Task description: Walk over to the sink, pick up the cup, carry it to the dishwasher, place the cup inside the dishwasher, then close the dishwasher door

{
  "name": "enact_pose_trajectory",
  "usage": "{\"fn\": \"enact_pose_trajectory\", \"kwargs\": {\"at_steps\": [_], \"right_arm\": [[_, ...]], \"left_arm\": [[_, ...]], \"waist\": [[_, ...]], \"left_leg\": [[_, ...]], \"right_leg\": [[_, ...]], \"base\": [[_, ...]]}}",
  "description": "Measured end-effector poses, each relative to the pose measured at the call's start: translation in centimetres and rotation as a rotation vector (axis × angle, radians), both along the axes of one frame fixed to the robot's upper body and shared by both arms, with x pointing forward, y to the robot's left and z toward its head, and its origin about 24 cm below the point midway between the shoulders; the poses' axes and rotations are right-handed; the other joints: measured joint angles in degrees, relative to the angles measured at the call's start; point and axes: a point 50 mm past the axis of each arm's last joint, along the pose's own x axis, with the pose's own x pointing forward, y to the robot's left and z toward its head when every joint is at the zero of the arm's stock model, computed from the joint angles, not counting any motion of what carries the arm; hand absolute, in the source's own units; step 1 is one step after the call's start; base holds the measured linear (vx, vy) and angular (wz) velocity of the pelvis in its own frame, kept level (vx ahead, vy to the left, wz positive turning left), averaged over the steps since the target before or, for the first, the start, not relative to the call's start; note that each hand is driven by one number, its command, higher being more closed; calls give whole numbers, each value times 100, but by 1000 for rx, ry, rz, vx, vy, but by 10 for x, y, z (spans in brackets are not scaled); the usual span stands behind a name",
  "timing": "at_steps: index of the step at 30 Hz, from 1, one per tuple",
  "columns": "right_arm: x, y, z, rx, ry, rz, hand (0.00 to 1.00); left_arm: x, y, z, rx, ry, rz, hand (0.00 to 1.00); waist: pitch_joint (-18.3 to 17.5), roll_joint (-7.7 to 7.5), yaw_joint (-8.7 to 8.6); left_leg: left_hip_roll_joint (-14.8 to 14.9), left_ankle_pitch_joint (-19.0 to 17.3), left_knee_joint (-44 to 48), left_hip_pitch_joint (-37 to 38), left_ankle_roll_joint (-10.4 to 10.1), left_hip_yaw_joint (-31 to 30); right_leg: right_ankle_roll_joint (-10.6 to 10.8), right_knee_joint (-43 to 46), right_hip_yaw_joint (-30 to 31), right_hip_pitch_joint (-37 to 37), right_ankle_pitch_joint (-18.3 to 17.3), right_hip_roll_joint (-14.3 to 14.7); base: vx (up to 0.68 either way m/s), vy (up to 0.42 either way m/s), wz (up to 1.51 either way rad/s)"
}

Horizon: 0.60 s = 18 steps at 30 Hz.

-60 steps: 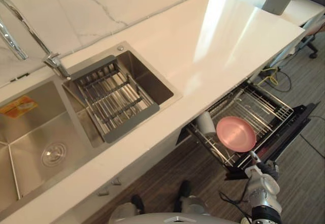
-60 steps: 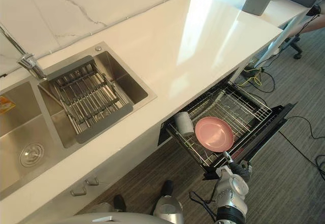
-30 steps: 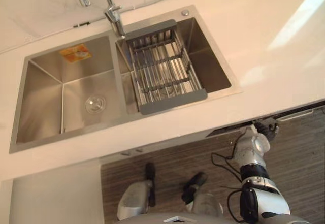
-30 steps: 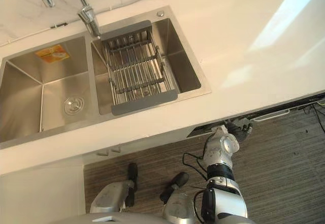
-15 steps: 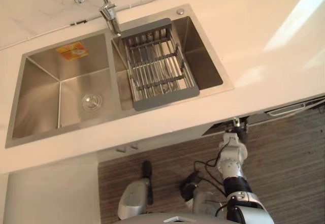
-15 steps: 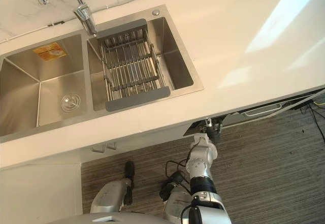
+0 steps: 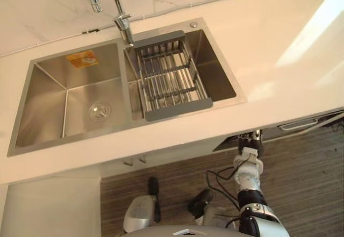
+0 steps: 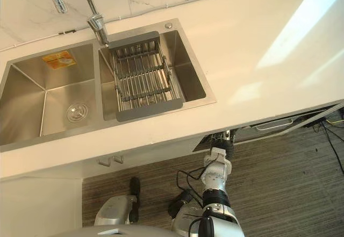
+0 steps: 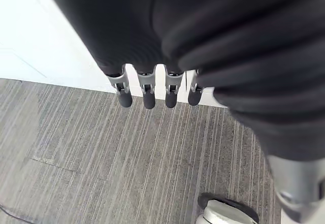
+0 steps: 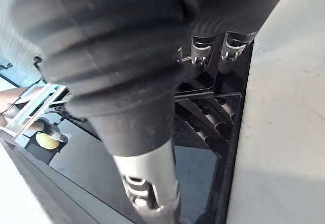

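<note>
The dishwasher door (image 7: pixel 301 125) stands almost upright under the white counter, with a narrow dark gap left at its top edge. My right hand (image 7: pixel 249 152) reaches up to the door's left end just below the counter edge. In the right wrist view its straight fingers (image 10: pixel 199 51) rest against the black door (image 10: pixel 127 168), and rack wires (image 10: pixel 205 117) show through the gap. The steel sink (image 7: pixel 64 102) lies at the left with a grey drain rack (image 7: pixel 171 81) across its right basin. My left hand (image 9: pixel 152 89) hangs open over the striped floor.
A faucet (image 7: pixel 121 11) rises behind the sink. The white counter (image 7: pixel 279 49) runs off to the right above the dishwasher. Cabinet handles (image 7: pixel 134 160) sit below the sink. Striped floor (image 8: pixel 290 183) lies in front of the dishwasher.
Two seconds ago the dishwasher lay open, its rack out with a white cup and pink plate. Now the door is up with a narrow gap. The view has swung towards the sink.
</note>
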Motion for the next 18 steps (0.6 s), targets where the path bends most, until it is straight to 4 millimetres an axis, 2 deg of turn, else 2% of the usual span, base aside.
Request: {"fn": "enact_pose_trajectory", "kwargs": {"at_steps": [6, 8, 18], "right_arm": [[1, -8, 3, -42, 27, 48, 0], [6, -10, 9, -74, 21, 65, 0], [27, -8, 32, -144, -30, 111, 0]], "left_arm": [[-7, 1, 0, -2, 11, 6, 0], [-7, 1, 0, -2, 10, 7, 0], [8, 4, 1, 17, -49, 8, 0]], "waist": [[-2, 5, 80], [-4, 6, 80], [0, 0, 149]], "left_leg": [[32, 43, 1, -63, 126, 14], [76, 109, -9, -203, 246, 162], [320, 87, -14, -734, 266, 534]], "right_leg": [[-69, 463, -44, -152, -264, -153], [-97, 566, -95, -323, -297, -195], [-131, 616, -504, -827, -316, -190]], "base": [[-55, -29, 6], [-55, -36, 10], [-72, -39, 2]]}}
